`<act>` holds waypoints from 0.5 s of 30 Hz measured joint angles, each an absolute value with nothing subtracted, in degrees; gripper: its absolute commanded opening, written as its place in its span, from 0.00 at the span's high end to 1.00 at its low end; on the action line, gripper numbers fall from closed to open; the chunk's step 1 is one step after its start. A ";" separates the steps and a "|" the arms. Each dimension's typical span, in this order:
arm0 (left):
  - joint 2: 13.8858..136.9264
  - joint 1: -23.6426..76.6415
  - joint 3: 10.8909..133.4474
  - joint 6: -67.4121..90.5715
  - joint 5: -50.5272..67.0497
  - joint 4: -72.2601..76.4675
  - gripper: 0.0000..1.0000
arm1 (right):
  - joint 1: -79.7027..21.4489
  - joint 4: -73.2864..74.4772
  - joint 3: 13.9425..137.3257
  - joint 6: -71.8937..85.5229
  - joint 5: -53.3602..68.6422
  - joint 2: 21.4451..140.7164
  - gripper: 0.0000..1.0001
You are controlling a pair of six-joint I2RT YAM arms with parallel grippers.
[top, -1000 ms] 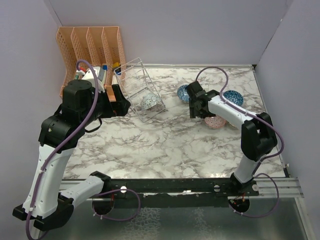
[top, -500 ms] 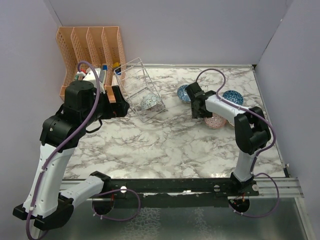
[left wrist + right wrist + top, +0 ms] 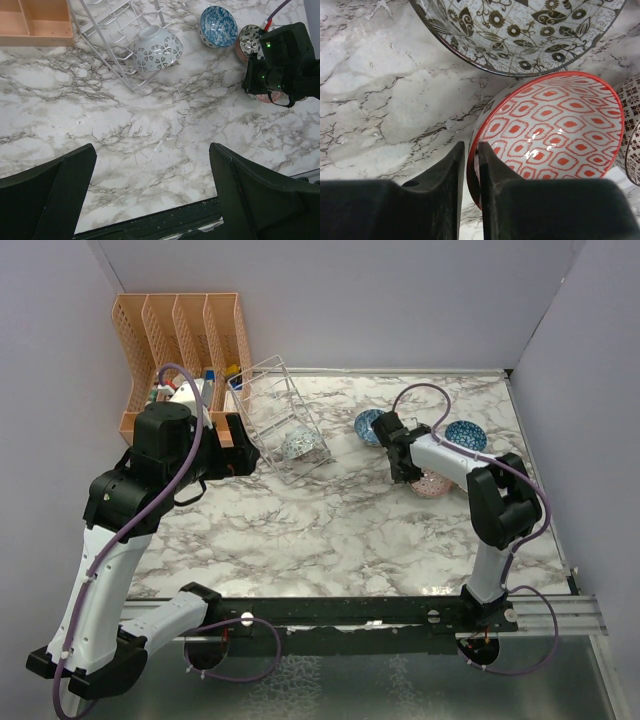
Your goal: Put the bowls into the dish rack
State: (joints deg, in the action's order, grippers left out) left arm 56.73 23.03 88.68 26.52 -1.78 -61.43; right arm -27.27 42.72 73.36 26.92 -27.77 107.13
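My right gripper (image 3: 471, 150) is shut on the near rim of the pink-red lattice bowl (image 3: 555, 125), one finger inside and one outside; the top view shows it at the bowl (image 3: 430, 483) right of centre. A bowl with a dark floral pattern (image 3: 520, 30) lies just beyond, touching or nearly touching it. A blue bowl (image 3: 368, 425) and another bowl (image 3: 466, 435) sit nearby. The wire dish rack (image 3: 285, 420) stands at the back left with a grey-white bowl (image 3: 159, 48) lying in it. My left gripper (image 3: 150, 165) hangs open above bare marble, holding nothing.
An orange slotted organizer (image 3: 180, 335) with small items stands left of the rack in the back left corner. Purple walls close the left, back and right. A third patterned bowl (image 3: 630, 125) shows at the right wrist view's right edge. A black rail (image 3: 350, 612) runs along the near edge.
The right gripper's jaws have closed onto the pink-red bowl's rim, and its wrist has settled slightly lower at the bowl. The left arm has hardly moved.
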 measured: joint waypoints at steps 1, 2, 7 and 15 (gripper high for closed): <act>56.75 23.03 88.68 26.52 -1.76 -61.45 0.01 | -27.27 42.74 73.32 27.11 -27.97 107.04 0.93; 56.82 23.03 88.71 26.48 -1.76 -61.49 0.01 | -27.27 42.81 73.30 27.22 -28.08 106.91 0.98; 57.14 23.03 89.32 26.41 -1.76 -61.93 0.01 | -27.27 43.05 72.44 28.29 -27.66 104.79 0.99; 57.23 23.03 92.12 25.71 -1.61 -62.61 0.01 | -27.27 42.65 72.95 31.18 -17.41 92.31 0.99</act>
State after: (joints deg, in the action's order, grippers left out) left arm 57.23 23.03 92.12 25.71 -1.61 -62.61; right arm -27.27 42.65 72.95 31.18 -17.41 92.31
